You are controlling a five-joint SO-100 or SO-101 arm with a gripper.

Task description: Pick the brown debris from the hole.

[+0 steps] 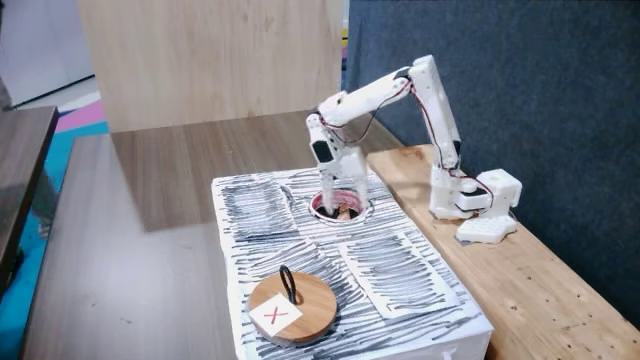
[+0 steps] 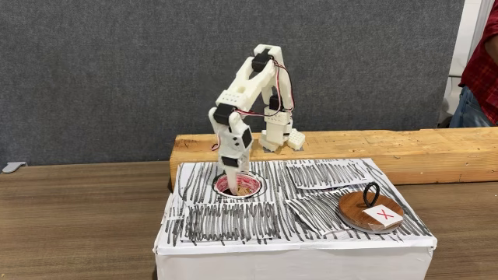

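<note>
The hole has a pink-red rim (image 1: 319, 210) (image 2: 257, 189) and is cut into the top of a white, black-striped box (image 1: 395, 268) (image 2: 233, 222). The white arm bends down over it, and my gripper (image 1: 333, 203) (image 2: 232, 180) reaches into the opening with its fingertips below the rim. A tan-brown lump, the brown debris (image 1: 346, 211) (image 2: 247, 185), shows inside the hole right beside the fingers. My gripper is part open, but the rim hides the fingertips, so I cannot tell whether they are touching the lump.
A round wooden disc (image 1: 300, 300) (image 2: 359, 208) with a black loop handle and a red X card lies on the box's near corner. The arm's base stands on a wooden beam (image 1: 520, 270) (image 2: 405, 152) behind the box. A person's sleeve (image 2: 482, 54) shows at the right edge.
</note>
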